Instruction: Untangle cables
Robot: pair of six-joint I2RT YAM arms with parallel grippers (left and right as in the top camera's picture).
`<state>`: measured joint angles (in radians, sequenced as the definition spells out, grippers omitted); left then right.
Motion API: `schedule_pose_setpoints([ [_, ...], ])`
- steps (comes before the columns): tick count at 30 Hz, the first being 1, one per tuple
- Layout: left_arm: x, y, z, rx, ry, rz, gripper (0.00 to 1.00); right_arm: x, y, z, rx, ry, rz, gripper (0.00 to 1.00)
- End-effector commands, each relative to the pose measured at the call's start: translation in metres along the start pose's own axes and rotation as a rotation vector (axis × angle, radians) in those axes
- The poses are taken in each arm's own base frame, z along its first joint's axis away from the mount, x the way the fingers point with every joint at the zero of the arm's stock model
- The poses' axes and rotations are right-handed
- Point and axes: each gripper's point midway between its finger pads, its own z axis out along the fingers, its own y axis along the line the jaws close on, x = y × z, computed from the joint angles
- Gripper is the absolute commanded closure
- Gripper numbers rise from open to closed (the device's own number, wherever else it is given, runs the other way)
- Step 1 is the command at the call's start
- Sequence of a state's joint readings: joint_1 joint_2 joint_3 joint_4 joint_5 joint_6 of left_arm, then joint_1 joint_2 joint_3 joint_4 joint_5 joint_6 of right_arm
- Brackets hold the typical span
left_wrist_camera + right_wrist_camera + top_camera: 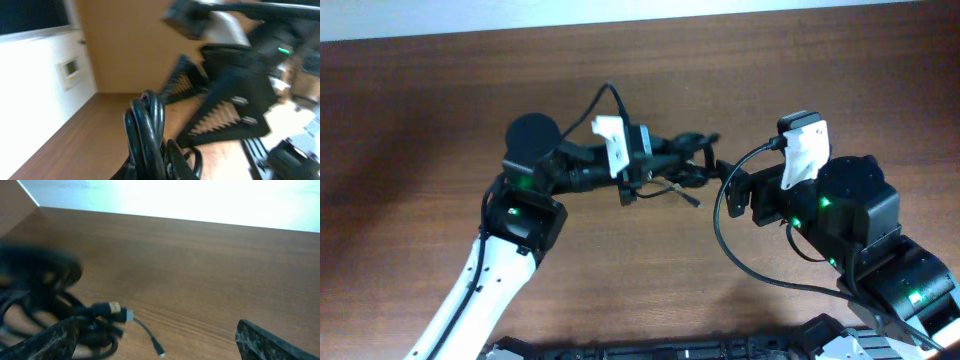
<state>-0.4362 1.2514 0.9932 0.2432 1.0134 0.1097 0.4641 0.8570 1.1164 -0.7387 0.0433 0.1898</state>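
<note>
Black cables (147, 127) blurred, half hidden, clenched in left claw (700, 160), right claw (157, 327) released

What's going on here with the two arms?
The left gripper has its jaws shut on a tangled bundle of thin black cables over the brown wooden table. The right gripper faces the bundle from the right, jaws wide open and holding nothing. A black plug with a metal tip sticks out of the bundle toward it. The cables are not yet separated.
</note>
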Motion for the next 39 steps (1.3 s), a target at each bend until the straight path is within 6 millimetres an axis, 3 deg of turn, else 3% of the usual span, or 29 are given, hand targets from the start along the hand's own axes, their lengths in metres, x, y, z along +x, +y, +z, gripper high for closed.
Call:
schedule_pose_setpoints([
  [1,-0.012,0.035,-0.015,-0.172,-0.037,-0.171,1.0,-0.001,0.011,-0.004,-0.064,0.002,-0.045,0.01],
  [9,-0.027,0.035,-0.017,-0.16,-0.096,-0.248,1.0,-0.001,0.011,-0.003,-0.062,-0.001,-0.077,0.01],
  [13,-0.035,0.03,-0.017,-0.127,-0.119,-0.243,1.0,-0.014,0.007,-0.001,-0.031,-0.05,-0.076,0.01],
  [16,-0.037,0.027,-0.017,-0.106,-0.124,-0.245,1.0,-0.018,-0.016,0.007,0.103,-0.057,-0.073,0.01],
  [18,-0.039,0.025,-0.017,-0.095,-0.13,-0.274,1.0,-0.025,-0.02,0.015,0.138,-0.074,-0.071,0.01],
  [21,-0.044,0.02,-0.016,-0.068,-0.141,-0.271,1.0,-0.036,-0.015,0.028,0.12,-0.11,-0.067,0.01],
  [24,-0.045,0.02,-0.016,-0.068,-0.144,-0.285,1.0,-0.033,-0.011,0.032,0.094,-0.09,-0.07,0.01],
  [26,-0.045,0.021,-0.017,-0.074,-0.147,-0.291,1.0,-0.033,-0.011,0.032,0.093,-0.093,-0.07,0.01],
  [35,-0.047,0.021,-0.017,-0.069,-0.154,-0.295,1.0,-0.072,0.002,0.025,0.038,-0.256,-0.057,0.01],
  [39,-0.054,0.012,-0.011,-0.038,-0.17,-0.277,1.0,-0.083,0.004,0.022,0.028,-0.303,-0.034,0.01],
])
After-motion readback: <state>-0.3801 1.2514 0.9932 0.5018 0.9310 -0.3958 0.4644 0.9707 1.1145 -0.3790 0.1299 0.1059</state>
